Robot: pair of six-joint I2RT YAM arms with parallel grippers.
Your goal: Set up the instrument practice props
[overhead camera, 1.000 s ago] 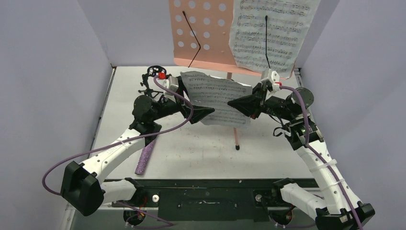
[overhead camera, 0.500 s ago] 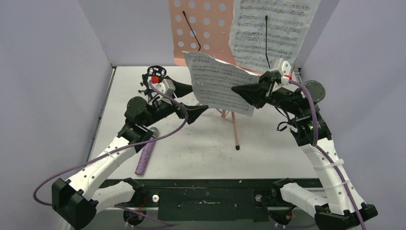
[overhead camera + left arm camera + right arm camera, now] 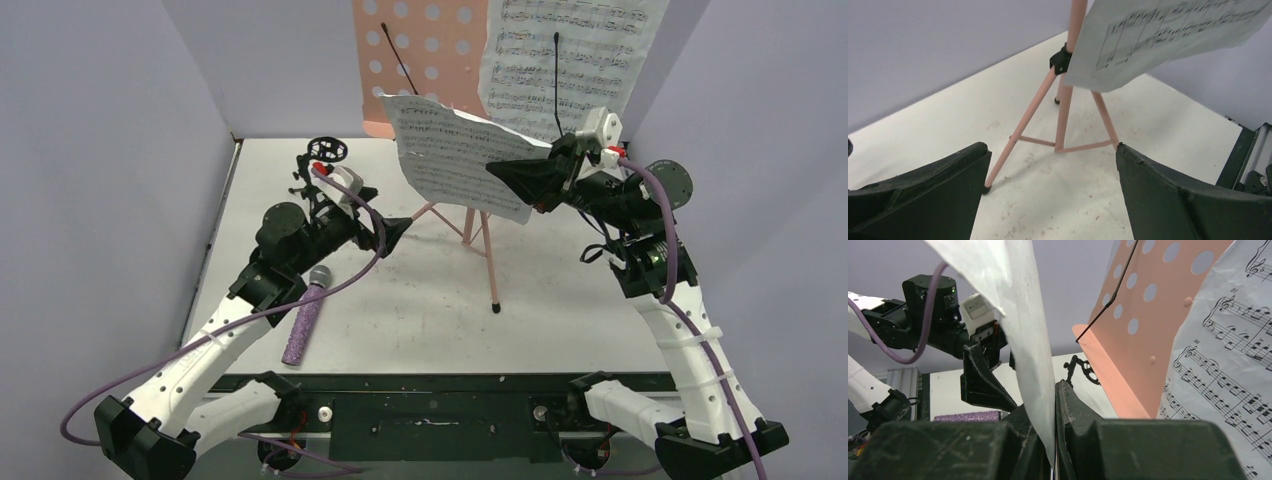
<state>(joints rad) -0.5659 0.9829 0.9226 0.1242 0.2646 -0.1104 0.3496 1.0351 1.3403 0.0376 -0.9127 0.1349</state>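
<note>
The pink music stand (image 3: 420, 60) rises at the back on its tripod legs (image 3: 1063, 110). One sheet-music page (image 3: 570, 70) rests on its right half. My right gripper (image 3: 500, 172) is shut on the right edge of a second page (image 3: 455, 150), which hangs in the air in front of the stand, close up in the right wrist view (image 3: 1018, 315). My left gripper (image 3: 400, 228) stands open and empty, low and left of the tripod, apart from the page. The purple microphone (image 3: 305, 320) lies on the table by the left arm. The black mic stand (image 3: 322, 160) stands at the back left.
Grey walls close in the white table (image 3: 560, 300) on the left, back and right. The stand's front tripod foot (image 3: 496, 308) reaches toward the table's middle. A black rail (image 3: 430, 385) runs along the near edge between the arm bases.
My left gripper opened, let go of the loose page and drew back down to the left. My right gripper lifted the page up and back toward the stand.
</note>
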